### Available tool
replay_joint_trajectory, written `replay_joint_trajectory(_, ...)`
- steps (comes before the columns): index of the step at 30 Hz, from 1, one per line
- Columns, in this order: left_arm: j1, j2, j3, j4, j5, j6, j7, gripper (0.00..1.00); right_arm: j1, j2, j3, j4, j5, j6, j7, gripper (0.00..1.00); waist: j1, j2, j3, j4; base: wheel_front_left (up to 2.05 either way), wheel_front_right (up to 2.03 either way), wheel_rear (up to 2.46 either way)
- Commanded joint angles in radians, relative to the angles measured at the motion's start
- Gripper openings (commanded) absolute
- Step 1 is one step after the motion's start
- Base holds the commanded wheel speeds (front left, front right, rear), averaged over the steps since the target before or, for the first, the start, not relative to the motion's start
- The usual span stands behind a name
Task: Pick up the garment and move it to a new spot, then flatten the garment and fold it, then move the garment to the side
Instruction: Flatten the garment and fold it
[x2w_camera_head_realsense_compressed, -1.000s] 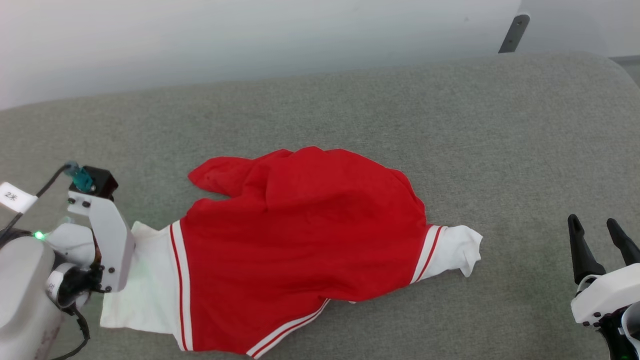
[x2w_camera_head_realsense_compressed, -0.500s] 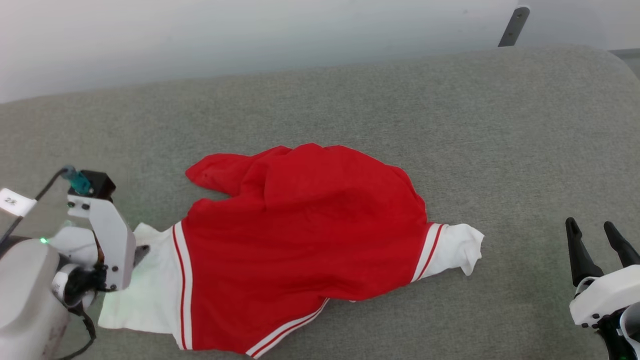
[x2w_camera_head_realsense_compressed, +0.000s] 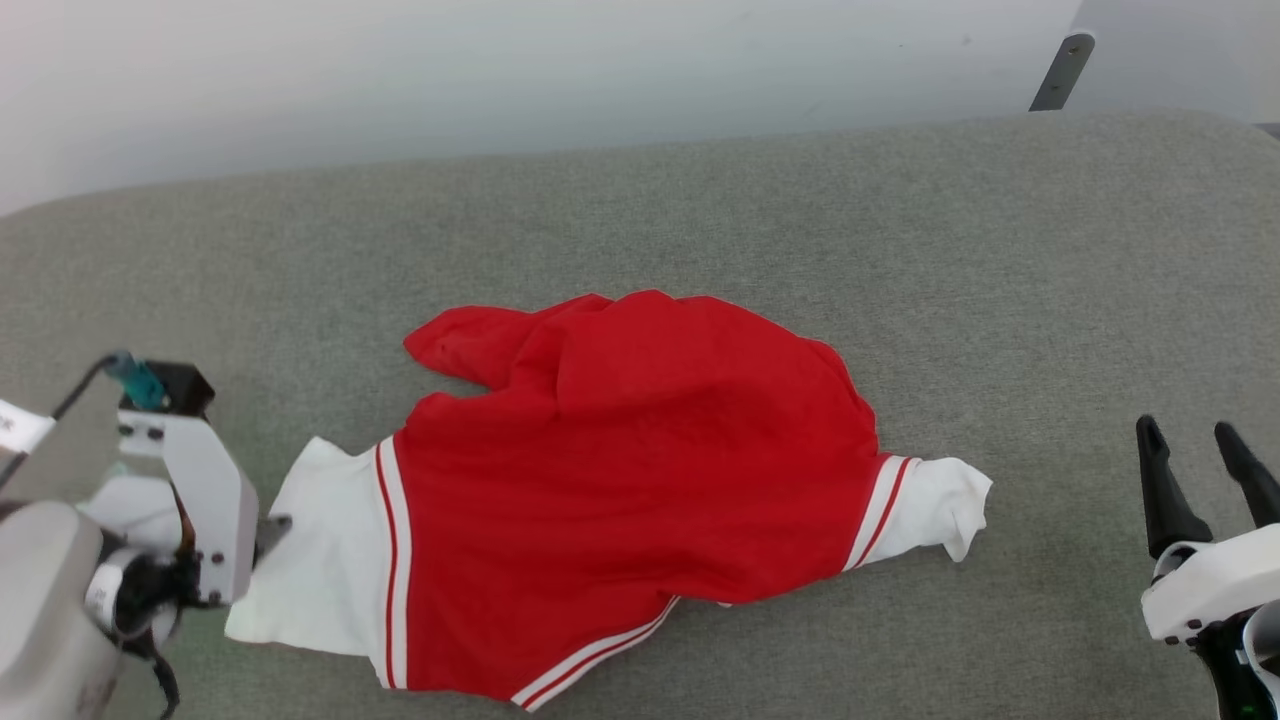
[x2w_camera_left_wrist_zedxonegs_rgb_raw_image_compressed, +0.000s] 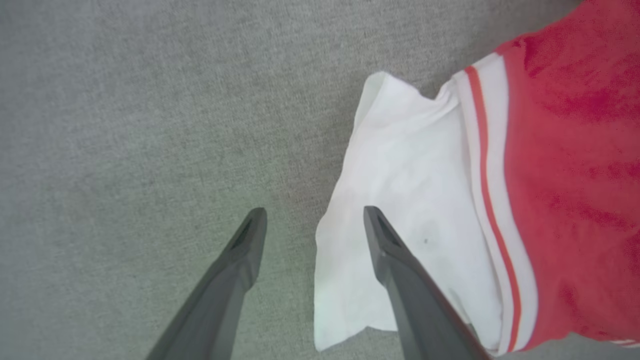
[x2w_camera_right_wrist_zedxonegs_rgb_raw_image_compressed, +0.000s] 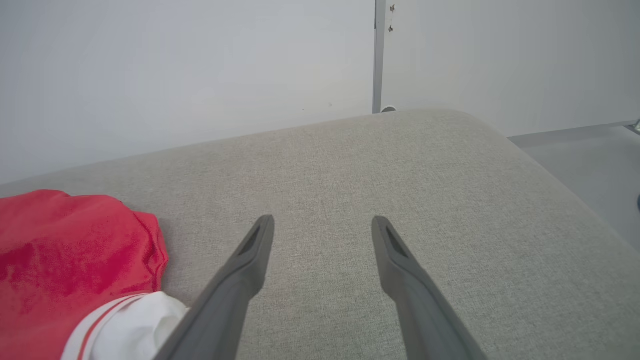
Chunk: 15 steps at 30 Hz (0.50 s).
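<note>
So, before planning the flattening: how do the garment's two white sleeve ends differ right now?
The left sleeve end lies spread broad and flat; the right sleeve end is bunched and narrower. The left one sits beside the left tool; the right one lies apart from the right tool. Both are white with red stripe trim.

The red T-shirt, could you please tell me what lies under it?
The T-shirt lies on the grey cushion, which shows around it. Anything beneath its bunched red cloth is covered and cannot be seen.
</note>
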Motion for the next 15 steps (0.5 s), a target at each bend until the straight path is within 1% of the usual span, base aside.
replay_joint_trajectory(1, 0.025, 0.005, 0.000, -0.010, -0.005, 0.012, 0.015, 1.00, -0.011, -0.001, 0.002, -0.013, 0.006, -0.001, -0.015, 1.00, 0.0000, -0.0001, 0.000, 0.002, 0.00, 0.00, 0.00)
replay_joint_trajectory(10, 0.105, 0.019, 0.010, -0.053, -0.054, 0.075, 0.084, 1.00, -0.020, -0.001, 0.003, -0.087, -0.031, -0.001, -0.110, 1.00, 0.0000, -0.0001, 0.014, -0.006, 0.00, 0.00, 0.00)
replay_joint_trajectory(15, 0.142, 0.026, 0.014, -0.055, -0.069, 0.102, 0.107, 1.00, -0.009, 0.014, 0.003, -0.126, -0.042, -0.001, -0.106, 1.00, 0.0000, -0.0001, 0.023, -0.013, 0.00, 0.00, 0.00)
